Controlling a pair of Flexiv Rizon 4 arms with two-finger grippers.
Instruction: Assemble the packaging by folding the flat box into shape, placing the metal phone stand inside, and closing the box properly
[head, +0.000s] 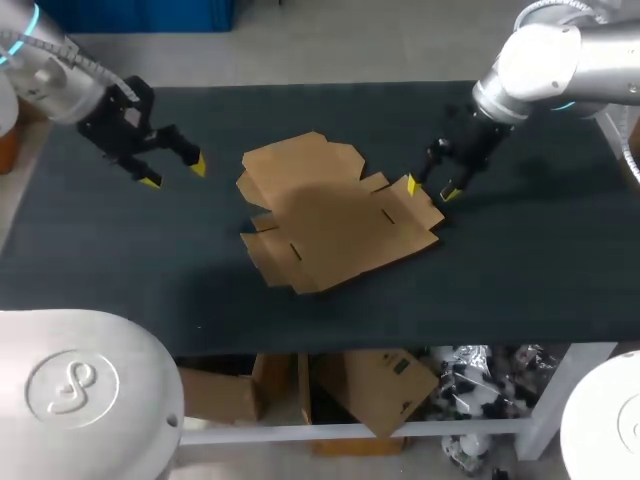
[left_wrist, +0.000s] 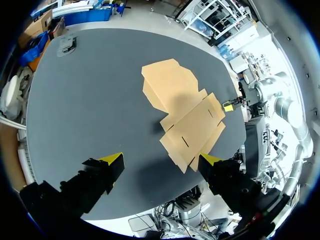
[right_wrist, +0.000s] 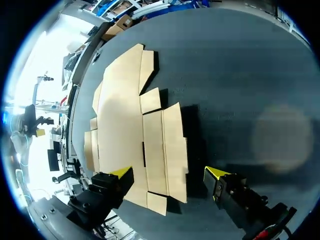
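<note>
Progress so far: basically zero. The flat box (head: 335, 215) lies unfolded in the middle of the worktop (head: 110, 270) with every flap flat and nothing creased up. So I'd say folding, loading and closing are all left to do.

My left pincer (head: 174, 172) hangs well off the box's left side, fingers spread, holding nothing. My right pincer (head: 430, 189) is right at the box's right edge, also spread wide with nothing gripped. From its wrist view, one finger sits over the cardboard and the other over bare worktop just beside it.

Count: one box, two pincers, and one small grey thing (left_wrist: 67, 44) well apart from the box, at a far corner of the worktop. Might be the stand, but it's too small to tell. Otherwise no stand in view anywhere.
</note>
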